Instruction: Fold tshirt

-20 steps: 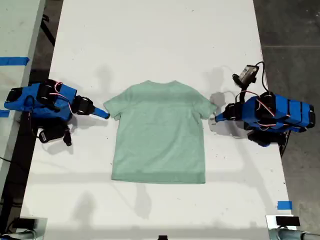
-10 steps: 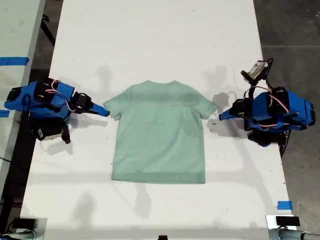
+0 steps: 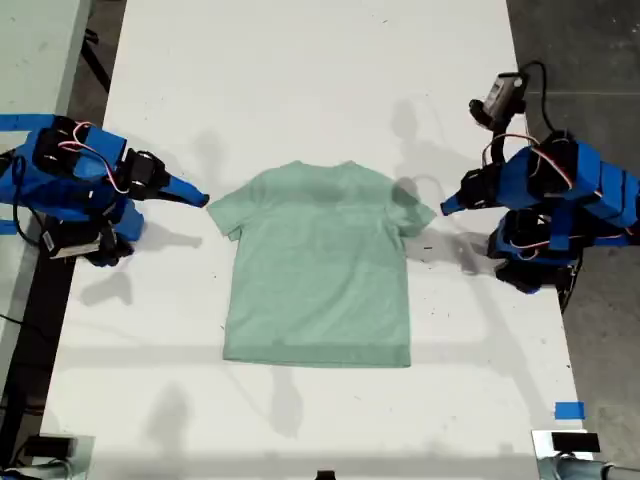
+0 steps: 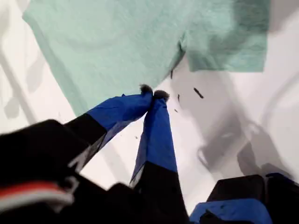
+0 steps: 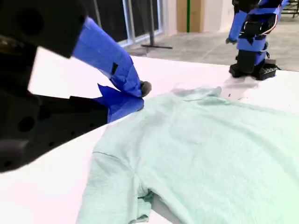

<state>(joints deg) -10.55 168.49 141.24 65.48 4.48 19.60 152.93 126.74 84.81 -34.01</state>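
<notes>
My first gripper [image 4: 153, 93] is closed on nothing, tips together above the bare surface [image 3: 300, 80] just beside the sleeve [image 4: 226, 42] at the exterior view's right. My second gripper [image 5: 138, 91] is also closed and empty, at the opposite sleeve [image 5: 117, 186]. The tshirt [image 3: 320, 270] lies flat mid-surface, collar toward the exterior view's top, unfolded. Best approach, I judge: open both grippers, drop low, pinch each sleeve edge through one layer only, then lift evenly so the cloth doesn't drag or bunch.
</notes>
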